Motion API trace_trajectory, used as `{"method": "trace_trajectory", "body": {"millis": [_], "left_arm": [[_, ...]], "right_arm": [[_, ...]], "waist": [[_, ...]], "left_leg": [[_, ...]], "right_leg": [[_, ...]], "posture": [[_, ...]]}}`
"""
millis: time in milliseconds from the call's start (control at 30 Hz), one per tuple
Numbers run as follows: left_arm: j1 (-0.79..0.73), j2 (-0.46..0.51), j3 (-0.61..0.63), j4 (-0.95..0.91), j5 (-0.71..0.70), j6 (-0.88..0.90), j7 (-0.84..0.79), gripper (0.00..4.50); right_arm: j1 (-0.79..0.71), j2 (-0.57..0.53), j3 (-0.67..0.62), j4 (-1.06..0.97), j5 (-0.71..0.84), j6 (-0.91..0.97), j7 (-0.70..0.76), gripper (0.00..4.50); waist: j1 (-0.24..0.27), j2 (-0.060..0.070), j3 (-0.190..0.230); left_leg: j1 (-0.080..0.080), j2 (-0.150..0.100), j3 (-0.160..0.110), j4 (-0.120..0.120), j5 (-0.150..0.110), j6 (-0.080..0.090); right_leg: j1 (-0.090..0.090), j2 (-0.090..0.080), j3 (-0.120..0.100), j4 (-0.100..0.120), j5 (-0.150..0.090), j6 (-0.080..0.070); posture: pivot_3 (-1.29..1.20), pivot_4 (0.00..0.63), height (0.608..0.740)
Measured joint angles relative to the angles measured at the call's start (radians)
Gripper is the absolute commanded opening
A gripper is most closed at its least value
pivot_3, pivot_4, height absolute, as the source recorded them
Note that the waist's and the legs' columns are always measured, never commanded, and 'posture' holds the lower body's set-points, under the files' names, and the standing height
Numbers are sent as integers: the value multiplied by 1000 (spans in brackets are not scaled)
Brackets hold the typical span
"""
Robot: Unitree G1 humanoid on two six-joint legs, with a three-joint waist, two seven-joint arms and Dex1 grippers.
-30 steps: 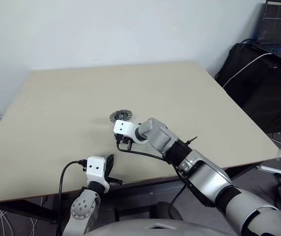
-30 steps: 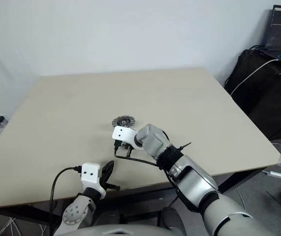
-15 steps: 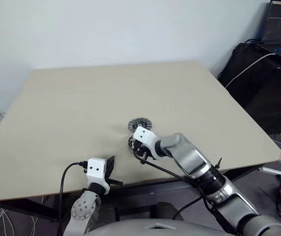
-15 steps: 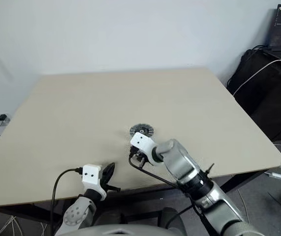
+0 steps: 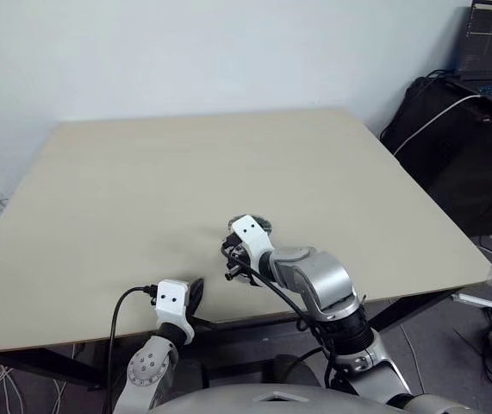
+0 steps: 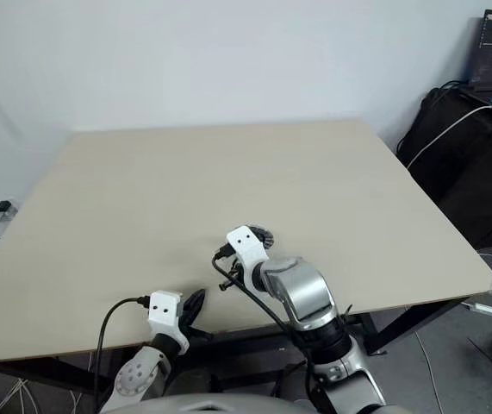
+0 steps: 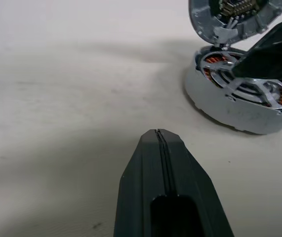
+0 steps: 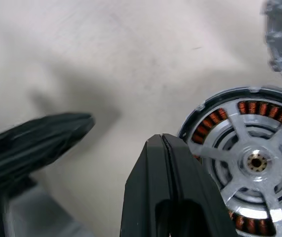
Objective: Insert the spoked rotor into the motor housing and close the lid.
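1. Counter (image 5: 142,172): beige top, with a laptop (image 5: 491,52) on dark gear off to the far right.
2. Right gripper (image 8: 165,140): hangs over the near middle of the counter, pointed down at the motor; jaws pressed together, holding nothing.
3. Left gripper (image 7: 158,133): at the near edge of the counter, to the left of the motor and apart from it; jaws together, empty.
4. Motor housing (image 7: 239,106): flat on the counter, partly hidden under the right wrist in the head views. Copper windings visible round the inside.
5. Lid (image 7: 234,17): tilted up at the housing's far side, not shut.
6. Spoked rotor (image 8: 257,160): seated inside the housing, spokes and centre hub facing up.
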Motion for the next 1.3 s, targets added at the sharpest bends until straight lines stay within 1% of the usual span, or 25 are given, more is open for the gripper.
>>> {"method": "trace_trajectory", "body": {"millis": [100,133,167,200,267,300,367,400,433,500,600,700,967,1133,1300], "left_arm": [[5,2,9,24,-1,-13,0,0],[7,2,9,25,-1,-15,-2,0],[7,2,10,26,-1,-18,-4,0],[7,3,10,26,-2,-21,-6,0],[7,4,13,28,-3,-27,-10,0],[7,4,14,29,-3,-30,-12,0],[7,3,14,29,-3,-33,-15,0],[7,3,14,29,-3,-33,-16,0],[7,2,14,29,-3,-33,-17,0],[7,0,13,29,-3,-33,-18,0],[5,-4,12,29,-3,-32,-18,0],[6,-4,11,29,-3,-30,-18,0],[6,-4,15,29,-3,-30,-17,0],[-2,-4,26,41,-3,-38,-18,0],[2,-8,27,63,-3,-53,-18,0]], "right_arm": [[-8,-9,6,6,26,-35,-10,1],[-17,-33,27,4,38,-64,-2,1],[-30,-81,67,-4,51,-105,21,1],[-41,-130,104,-11,58,-141,45,386],[-59,-224,165,-31,66,-208,94,848],[-67,-264,188,-35,68,-234,118,1246],[-98,-395,257,-41,64,-315,190,1862],[-106,-425,270,-42,62,-338,211,2194],[-130,-498,315,-43,55,-394,264,2544],[-156,-577,364,-48,47,-469,342,2544],[-201,-661,448,-46,-2,-610,440,2544],[-234,-711,494,-30,-63,-738,516,2544],[-253,-707,543,84,-207,-976,606,2544],[-253,-676,545,162,-274,-1056,636,2544],[-253,-651,545,218,-317,-1098,665,2544]], "waist": [[-4,1,0],[-7,1,1],[-9,1,1],[-9,1,1],[-10,1,1],[-10,0,1],[-10,0,1],[-10,0,1],[-10,0,1],[-11,0,2],[-11,0,2],[-8,-1,2],[1,-2,2],[3,-2,2],[5,-2,2]], "left_leg": [[0,0,0,-1,0,1],[0,0,0,-1,1,1],[0,0,0,-1,1,2],[0,0,-1,-1,1,2],[0,0,-1,-1,1,2],[0,0,-1,0,1,2],[0,0,-1,0,1,3],[0,0,-1,-1,1,3],[0,0,-1,0,2,3],[0,0,-1,-1,2,4],[0,0,-1,-1,2,3],[0,0,-1,-1,2,4],[0,0,0,-1,2,4],[0,0,2,0,2,4],[0,0,3,0,2,4]], "right_leg": [[0,0,0,0,0,0],[0,0,0,0,0,0],[0,0,0,0,0,0],[0,0,0,-1,0,0],[0,0,0,-1,0,0],[0,0,0,-1,0,0],[0,0,0,-2,0,0],[0,0,0,-2,0,0],[0,0,0,-2,0,0],[0,1,-1,-2,0,0],[0,1,0,-3,0,0],[1,1,0,-3,0,0],[1,1,0,-3,0,0],[1,1,0,-3,0,0],[1,1,0,-3,0,0]], "posture": [[0,0,740],[0,0,740],[0,0,740],[0,0,740],[0,0,740],[0,0,740],[0,0,740],[0,0,740],[0,0,740],[0,0,740],[0,0,740],[0,0,740],[0,0,740],[0,0,740],[0,0,740]]}}
